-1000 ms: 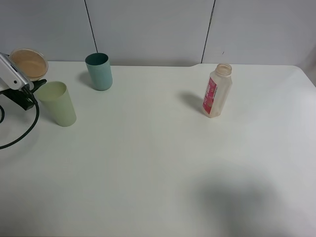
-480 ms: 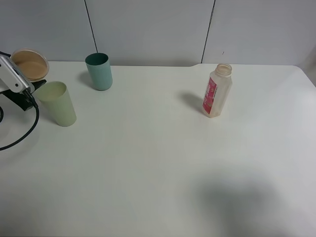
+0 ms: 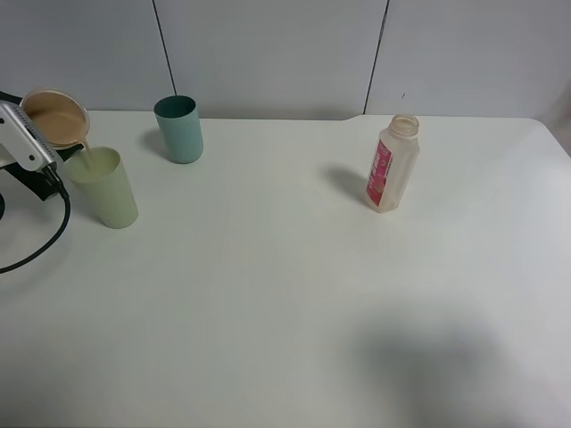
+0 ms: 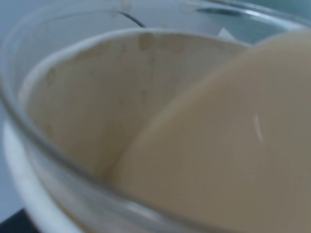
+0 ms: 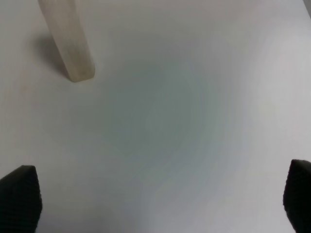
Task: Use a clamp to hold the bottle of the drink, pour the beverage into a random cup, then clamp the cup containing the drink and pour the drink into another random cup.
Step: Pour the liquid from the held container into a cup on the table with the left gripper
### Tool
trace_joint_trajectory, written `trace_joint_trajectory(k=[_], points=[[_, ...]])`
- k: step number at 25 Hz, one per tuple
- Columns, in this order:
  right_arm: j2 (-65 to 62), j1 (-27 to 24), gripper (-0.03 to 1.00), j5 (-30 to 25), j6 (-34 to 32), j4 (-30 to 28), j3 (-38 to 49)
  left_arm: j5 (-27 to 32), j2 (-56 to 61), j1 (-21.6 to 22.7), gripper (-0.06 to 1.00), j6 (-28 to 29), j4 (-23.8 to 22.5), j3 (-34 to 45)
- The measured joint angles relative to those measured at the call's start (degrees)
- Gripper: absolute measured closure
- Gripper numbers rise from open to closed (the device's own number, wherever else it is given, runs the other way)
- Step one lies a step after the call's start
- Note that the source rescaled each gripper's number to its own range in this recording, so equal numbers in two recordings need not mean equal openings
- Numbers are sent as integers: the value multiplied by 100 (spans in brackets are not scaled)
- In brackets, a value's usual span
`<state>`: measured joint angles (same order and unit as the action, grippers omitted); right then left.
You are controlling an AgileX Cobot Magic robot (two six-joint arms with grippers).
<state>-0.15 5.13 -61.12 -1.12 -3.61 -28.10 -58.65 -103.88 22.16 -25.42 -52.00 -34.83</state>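
Two clamps share the white table (image 3: 294,294), and only one is working. The left clamp (image 3: 31,143) is at about ten o'clock in the high view, closed on the cup containing the drink (image 4: 82,92). The right clamp (image 5: 159,201) hangs with its jaws wide apart and nothing between them. The bottle (image 3: 391,163) stands upright at about two o'clock, well apart from the pour. The pale yellow-green tumbler (image 3: 105,192) sits just under the tipped cup, with the teal tumbler (image 3: 178,129) near it at eleven o'clock. To pour well, I judge the tilt should grow slowly. The cup's lip should stay over the middle of the tumbler's mouth, so the beverage (image 3: 55,120) runs as a thin stream (image 3: 87,160) rather than sheeting down the cup's outer wall. The grip should not loosen. The wrist view shows the liquid banked against the low side of the cup, so plenty remains. Compared with a second ago, the cup has tipped further toward the tumbler and liquid now falls where none did. The bottle and both tumblers have not moved.
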Motion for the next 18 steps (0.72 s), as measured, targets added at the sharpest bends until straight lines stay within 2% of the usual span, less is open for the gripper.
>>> trace_joint_trajectory(k=[11, 18], points=[[0, 0, -3, 0, 0, 0, 0, -5, 0, 0, 93, -383, 144, 0], [0, 0, -3, 0, 0, 0, 0, -5, 0, 0, 93, -420, 144, 0]])
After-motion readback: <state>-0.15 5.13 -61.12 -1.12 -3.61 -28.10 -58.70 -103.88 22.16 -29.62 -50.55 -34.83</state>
